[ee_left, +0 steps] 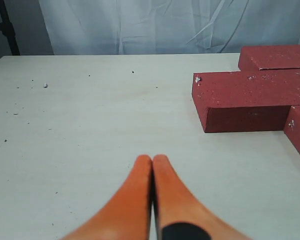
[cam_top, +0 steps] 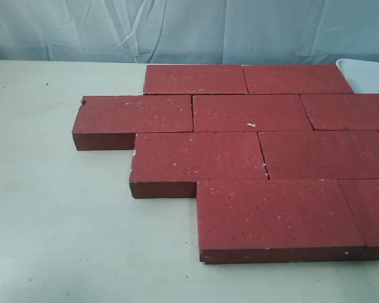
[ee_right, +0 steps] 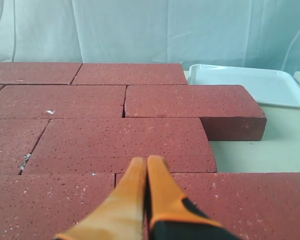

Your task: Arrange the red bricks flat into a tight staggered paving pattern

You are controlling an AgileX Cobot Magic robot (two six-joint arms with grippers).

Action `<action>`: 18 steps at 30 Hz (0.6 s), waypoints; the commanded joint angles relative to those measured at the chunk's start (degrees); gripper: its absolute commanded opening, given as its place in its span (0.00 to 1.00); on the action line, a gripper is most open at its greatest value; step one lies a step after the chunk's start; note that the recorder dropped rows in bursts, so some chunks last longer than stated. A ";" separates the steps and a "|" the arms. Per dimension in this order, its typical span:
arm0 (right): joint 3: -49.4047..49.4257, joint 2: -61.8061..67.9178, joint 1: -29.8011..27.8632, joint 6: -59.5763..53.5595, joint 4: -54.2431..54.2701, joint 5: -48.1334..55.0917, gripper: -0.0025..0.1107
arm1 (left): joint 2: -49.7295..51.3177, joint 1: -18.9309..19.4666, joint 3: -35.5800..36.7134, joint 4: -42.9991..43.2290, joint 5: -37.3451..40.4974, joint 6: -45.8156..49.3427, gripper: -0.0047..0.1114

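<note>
Red bricks (cam_top: 252,158): nine, lying flat on the table (cam_top: 63,240) in four staggered rows (two, three, two, two from back to front). The right end is cut off by the exterior view.
Joints: mostly tight. There is a chipped, slightly gapped joint in the third row, and white flecks at some corners.
Left gripper (ee_left: 152,159): orange fingers pressed together and holding nothing, over bare table clear of the bricks' stepped ends.
Right gripper (ee_right: 146,161): fingers closed and empty, above the bricks' top faces. It does not touch them.
White tray (ee_right: 247,82): shallow, just beside the bricks' far right corner.
Crumbs (ee_left: 45,85): small specks on the table, well apart from the bricks.
Surface: pale and matte.
Room: wrinkled pale cloth backdrop (cam_top: 177,28) behind the bricks. A dark stand (ee_left: 5,27) is at the edge of the cloth.
</note>
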 commanded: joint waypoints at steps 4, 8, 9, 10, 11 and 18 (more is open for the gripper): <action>0.13 -0.39 -0.16 0.00 0.00 -0.72 0.01 | -0.34 -0.25 0.29 -0.30 -0.82 -0.12 0.04; 0.13 -0.39 -0.16 0.00 0.00 -0.72 0.01 | -0.34 -0.25 0.29 -0.30 -0.82 -0.12 0.04; 0.13 -0.39 -0.16 0.00 0.00 -0.72 0.01 | -0.34 -0.25 0.29 -0.30 -0.82 -0.12 0.04; 0.13 -0.39 -0.16 0.00 0.00 -0.72 0.01 | -0.34 -0.25 0.29 -0.30 -0.92 -0.12 0.04; 0.13 -0.39 -0.16 0.00 0.00 -0.72 0.01 | -0.34 -0.25 0.29 -0.30 -1.04 -0.12 0.04; 0.13 -0.39 -0.16 0.00 0.55 -0.72 0.01 | -0.34 -0.25 0.29 -0.30 -8.72 -0.12 0.04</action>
